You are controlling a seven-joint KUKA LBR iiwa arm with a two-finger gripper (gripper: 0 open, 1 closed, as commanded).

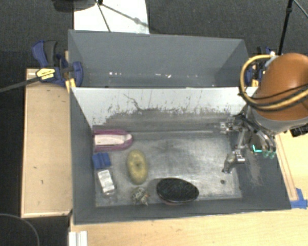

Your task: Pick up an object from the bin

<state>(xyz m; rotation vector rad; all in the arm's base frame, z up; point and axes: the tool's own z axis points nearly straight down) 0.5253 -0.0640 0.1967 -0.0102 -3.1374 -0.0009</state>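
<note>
Grey metal forms the bin (195,152), and all its contents lie on the floor. Reference item: a black oval brush (177,190) by the near wall. Just left of the brush sits a small dark crumpled scrap (139,195). Up and left of the brush, a yellow-green oval sponge (137,166) lies flat. Further left of the brush are a clear wrapped packet (106,181) and, above it, a small blue block (100,161). Well up and left of the brush, a pink and purple stapler-shaped item (112,139) lies against the left wall.

The gripper (231,164) stands low over bare floor, right of the brush and a little above it, apart from it. Whether the gripper is spread or pressed together cannot be told. The brush is the item nearest to it.
</note>
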